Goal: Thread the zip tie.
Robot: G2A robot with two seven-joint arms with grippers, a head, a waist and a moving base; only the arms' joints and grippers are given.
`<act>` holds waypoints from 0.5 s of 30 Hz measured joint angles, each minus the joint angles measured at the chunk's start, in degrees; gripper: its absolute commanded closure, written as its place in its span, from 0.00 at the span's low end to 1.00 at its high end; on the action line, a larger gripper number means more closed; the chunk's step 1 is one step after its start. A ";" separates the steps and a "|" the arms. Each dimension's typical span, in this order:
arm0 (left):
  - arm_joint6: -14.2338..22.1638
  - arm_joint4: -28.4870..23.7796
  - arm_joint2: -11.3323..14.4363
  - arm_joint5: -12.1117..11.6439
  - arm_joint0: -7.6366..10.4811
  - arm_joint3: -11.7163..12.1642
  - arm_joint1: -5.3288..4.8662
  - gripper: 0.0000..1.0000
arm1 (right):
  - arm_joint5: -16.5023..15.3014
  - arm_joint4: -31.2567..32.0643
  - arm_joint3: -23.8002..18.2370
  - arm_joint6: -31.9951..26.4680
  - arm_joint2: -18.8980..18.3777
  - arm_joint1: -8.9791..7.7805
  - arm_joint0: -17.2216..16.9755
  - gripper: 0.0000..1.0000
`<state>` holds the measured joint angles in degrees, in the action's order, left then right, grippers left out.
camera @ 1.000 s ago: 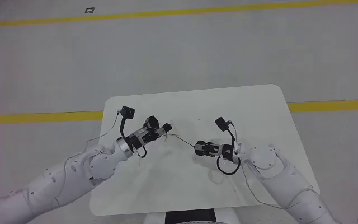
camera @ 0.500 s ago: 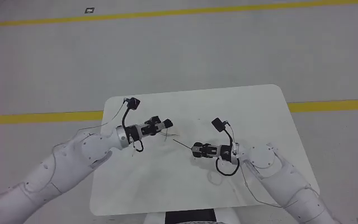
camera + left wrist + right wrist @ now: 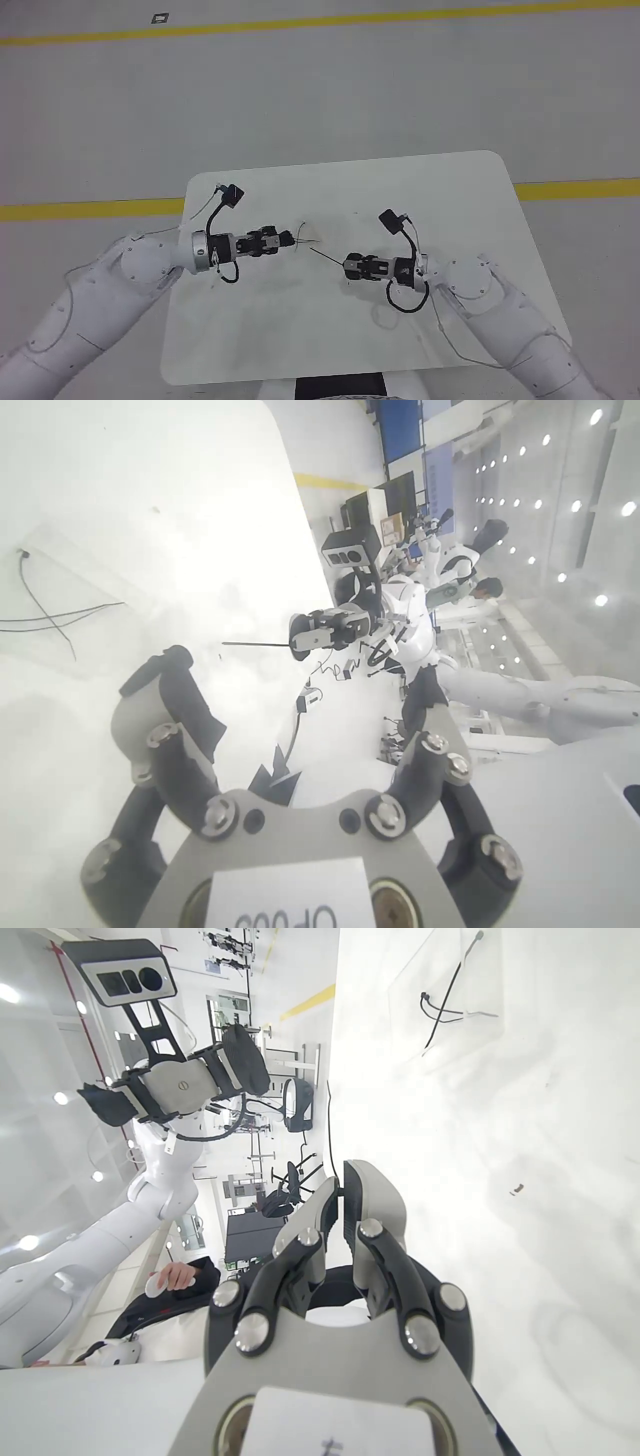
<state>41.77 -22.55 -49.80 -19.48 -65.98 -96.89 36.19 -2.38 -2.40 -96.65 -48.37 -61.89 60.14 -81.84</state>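
Note:
My right gripper (image 3: 340,1184) is shut on a thin black zip tie (image 3: 329,1123), whose free end sticks straight out past the fingertips. In the top view that right gripper (image 3: 347,267) hovers mid-table with the zip tie (image 3: 326,257) pointing toward the other arm. My left gripper (image 3: 295,685) is open with nothing between its fingers; it hangs left of centre (image 3: 286,238), a short gap from the tie's tip. The left wrist view shows the right gripper (image 3: 295,643) holding the tie (image 3: 255,644) level.
A few loose black zip ties (image 3: 307,238) lie crossed on a clear flat sheet (image 3: 450,983) between the arms, toward the far side. They also lie beside my left gripper (image 3: 47,617). The white table (image 3: 450,185) has rounded corners and bare room on the right.
My left gripper has drawn back to the left, away from the tie's tip. The right gripper with its zip tie has shifted only slightly.

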 measured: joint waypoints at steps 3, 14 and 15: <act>0.23 -0.21 0.55 0.26 -0.51 -0.17 0.19 0.00 | -0.07 0.16 0.11 0.42 0.35 0.06 -0.09 1.00; 16.16 -7.50 0.12 0.00 0.35 6.59 2.12 0.00 | -10.06 -6.60 4.64 -7.98 2.76 0.48 2.55 1.00; 16.40 -7.68 0.15 0.00 0.47 6.94 2.44 0.00 | -10.37 -6.87 4.85 -8.01 2.90 0.53 2.74 1.00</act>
<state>58.17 -30.23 -49.65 -19.48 -65.51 -89.95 38.63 -12.75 -9.27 -91.80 -56.38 -58.99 60.67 -79.10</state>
